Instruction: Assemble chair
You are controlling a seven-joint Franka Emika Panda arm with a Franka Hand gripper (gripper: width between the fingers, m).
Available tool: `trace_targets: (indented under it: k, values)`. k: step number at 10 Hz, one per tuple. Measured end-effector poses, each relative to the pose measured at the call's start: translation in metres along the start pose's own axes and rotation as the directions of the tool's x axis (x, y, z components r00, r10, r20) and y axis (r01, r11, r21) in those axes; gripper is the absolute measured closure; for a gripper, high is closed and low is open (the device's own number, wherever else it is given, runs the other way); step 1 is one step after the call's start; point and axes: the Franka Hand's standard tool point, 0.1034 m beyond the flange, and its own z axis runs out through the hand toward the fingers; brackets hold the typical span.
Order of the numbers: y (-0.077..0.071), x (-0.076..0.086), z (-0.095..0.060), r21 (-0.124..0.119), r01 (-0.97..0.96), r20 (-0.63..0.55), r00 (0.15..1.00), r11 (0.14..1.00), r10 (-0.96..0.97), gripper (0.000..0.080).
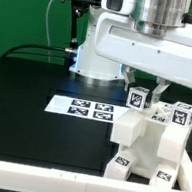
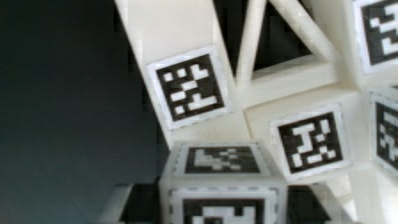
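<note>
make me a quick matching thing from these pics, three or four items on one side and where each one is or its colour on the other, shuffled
Things:
1. marker board
2. chair
3. gripper
4. table

Descriptions:
A. black surface under everything
B. chunky white tagged assembly at the exterior view's right
C. lying flat near the middle of the table
D. directly above the assembly, on its top part

Pairs: 1-C, 2-B, 3-D, 4-A

Glossy white robot arm [image 1: 143, 46] — rounded casings, grey metallic cylinder on top, black cables behind.
</note>
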Motion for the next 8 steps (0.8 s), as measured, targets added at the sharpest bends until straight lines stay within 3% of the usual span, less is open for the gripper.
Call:
trace_targets:
  k: [5, 7, 8]
  values:
    - [-0.0008, -0.0009, 0.0002, 0.002, -0.277, 0.005, 0.961, 0.961, 0.277, 0.0515]
    - [-0.0011, -0.0014, 0.0007, 0.004, -0.297, 0.009, 0.955, 0.955, 0.297, 0.0515]
    - [-0.0010, -0.0014, 0.0008, 0.004, -0.293, 0.009, 0.956, 0.956, 0.293, 0.0311]
